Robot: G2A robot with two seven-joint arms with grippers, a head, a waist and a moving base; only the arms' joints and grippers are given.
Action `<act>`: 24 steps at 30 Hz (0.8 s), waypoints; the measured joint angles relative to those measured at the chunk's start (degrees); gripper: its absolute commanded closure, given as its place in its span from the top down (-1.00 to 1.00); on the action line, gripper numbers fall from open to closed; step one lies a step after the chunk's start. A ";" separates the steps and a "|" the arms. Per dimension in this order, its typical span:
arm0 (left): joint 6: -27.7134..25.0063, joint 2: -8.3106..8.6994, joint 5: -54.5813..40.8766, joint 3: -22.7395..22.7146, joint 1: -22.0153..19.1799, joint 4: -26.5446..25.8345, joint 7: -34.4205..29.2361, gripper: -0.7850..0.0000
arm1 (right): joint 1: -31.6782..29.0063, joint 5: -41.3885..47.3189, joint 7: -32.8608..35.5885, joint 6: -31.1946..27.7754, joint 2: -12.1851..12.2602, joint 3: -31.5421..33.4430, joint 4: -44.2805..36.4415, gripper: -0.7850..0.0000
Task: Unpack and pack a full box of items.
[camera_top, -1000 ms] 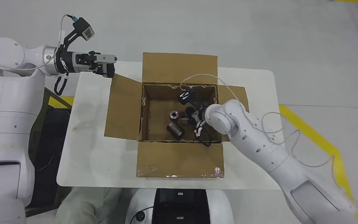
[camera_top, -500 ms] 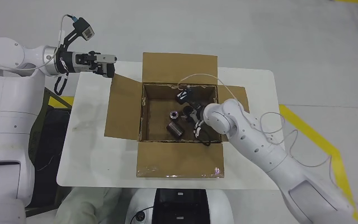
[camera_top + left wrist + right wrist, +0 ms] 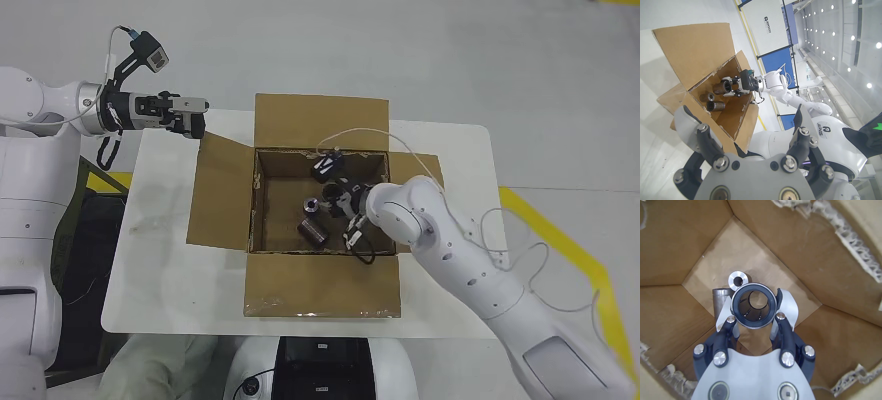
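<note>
White surface (image 3: 160,250) carried the open box (image 3: 225,195). Your right gripper (image 3: 755,303) was clamped on a metal sleeve (image 3: 754,321) inside it, a grip the top view half hid under the arm. A tube (image 3: 720,302) and a small ring (image 3: 738,280) lay on the box floor. Your left gripper (image 3: 197,116) hung spread wide and empty beyond the left flap.

The open brown cardboard box (image 3: 222,195) is sitting mid-way across the white table (image 3: 160,260). Inside it, my right gripper (image 3: 726,87) is holding a grey steel cylindrical bearing (image 3: 754,306) above the floor. It is just right of a small silver metal bushing (image 3: 312,207) and a second grey steel cylinder (image 3: 315,230) lying below. My left gripper (image 3: 195,115) is hanging outside, beyond the box's left flap.
</note>
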 measured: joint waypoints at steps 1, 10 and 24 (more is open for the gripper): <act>0.00 0.00 0.00 0.00 0.00 0.00 0.00 1.00 | -0.37 -0.21 0.22 0.09 0.13 0.44 -0.95 -1.00; 0.00 0.00 0.00 0.00 0.00 0.00 0.00 1.00 | -4.56 -4.10 2.66 2.24 1.48 4.99 -13.89 -1.00; 0.00 0.00 0.00 0.00 0.00 0.00 0.00 1.00 | -11.68 -7.38 3.17 4.38 3.28 14.28 -26.26 -1.00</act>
